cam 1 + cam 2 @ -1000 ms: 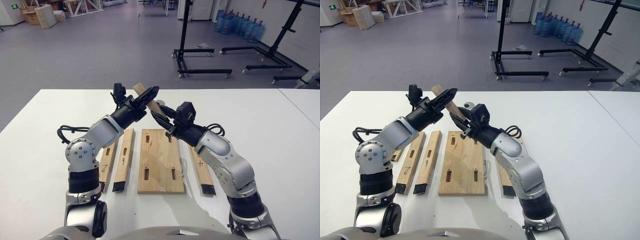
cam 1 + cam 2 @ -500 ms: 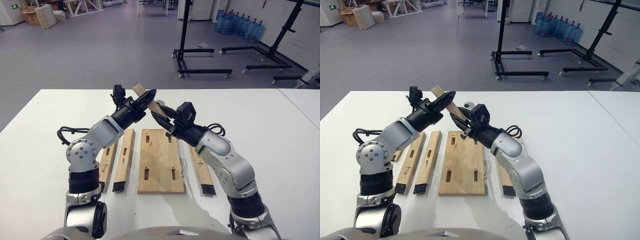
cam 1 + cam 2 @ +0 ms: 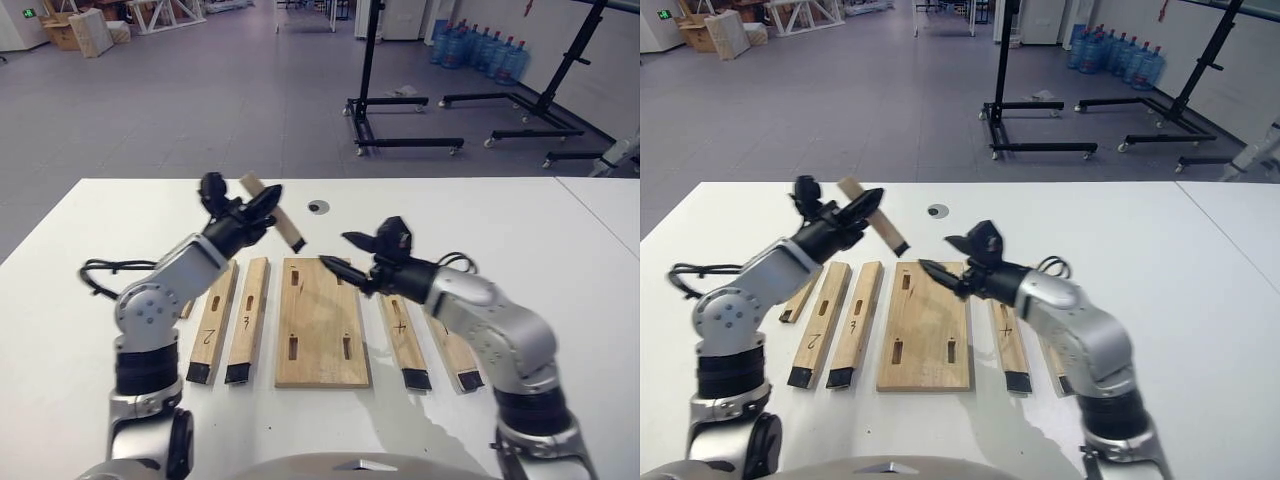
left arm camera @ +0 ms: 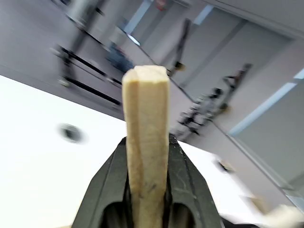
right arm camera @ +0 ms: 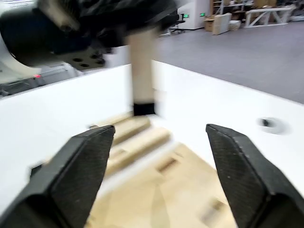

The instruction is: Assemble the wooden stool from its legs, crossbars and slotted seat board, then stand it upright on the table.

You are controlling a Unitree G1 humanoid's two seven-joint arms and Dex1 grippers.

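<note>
My left gripper is shut on a wooden crossbar with a black tip, holding it tilted in the air above the table's far left part. In the left wrist view the crossbar stands between the two fingers. My right gripper is open and holds nothing. It hovers over the far end of the slotted seat board, a short way right of the crossbar. In the right wrist view the open fingers frame the crossbar and the board. Two legs lie left of the board and two more lie right of it.
A small round hole sits in the white table beyond the board. A short wooden piece shows under my left arm. Black stands and water bottles are on the floor far behind the table.
My right gripper has come off the crossbar, drawn back to the right and now stands open. My left arm has carried the crossbar to the left.
</note>
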